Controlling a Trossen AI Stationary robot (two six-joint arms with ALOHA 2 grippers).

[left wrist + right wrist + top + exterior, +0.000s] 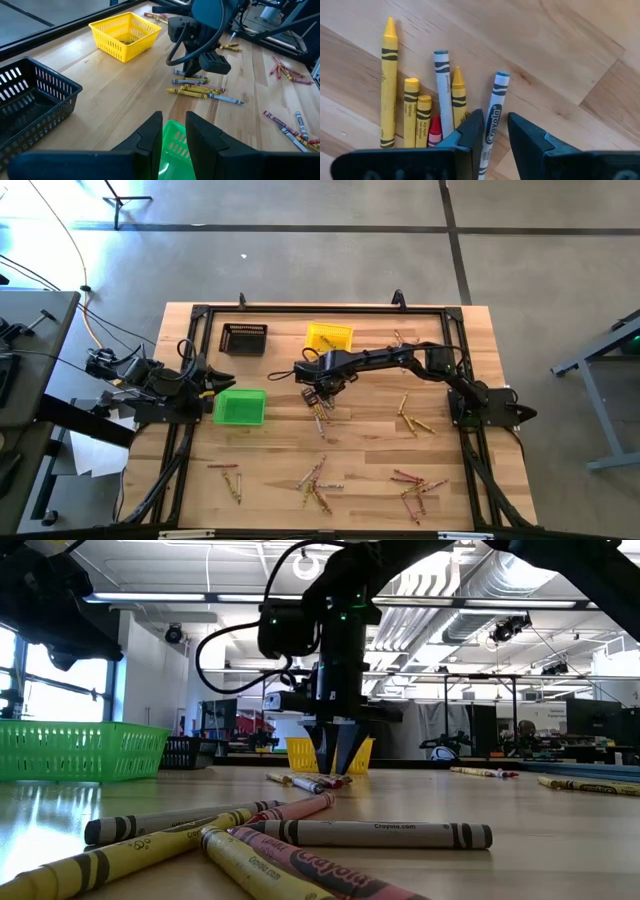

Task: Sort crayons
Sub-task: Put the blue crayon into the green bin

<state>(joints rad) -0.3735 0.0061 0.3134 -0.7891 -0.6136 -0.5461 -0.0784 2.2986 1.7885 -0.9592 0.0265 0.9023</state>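
A cluster of yellow, grey and red crayons (320, 416) lies flat on the wooden table near its middle. My right gripper (495, 125) points down just above them, open. Its fingers stand on either side of one grey crayon (497, 95), which lies flat with yellow crayons (389, 85) and another grey one (441, 85) beside it. In the low view the right gripper (335, 768) hangs close over the tabletop. My left gripper (174, 131) waits open at the table's left, above the green bin (240, 407).
A black bin (244, 338) and a yellow bin (329, 337) stand at the far side. More crayons lie scattered to the right (415, 420), at the far right (400, 338) and along the near edge (318, 485), (415, 488), (230, 478).
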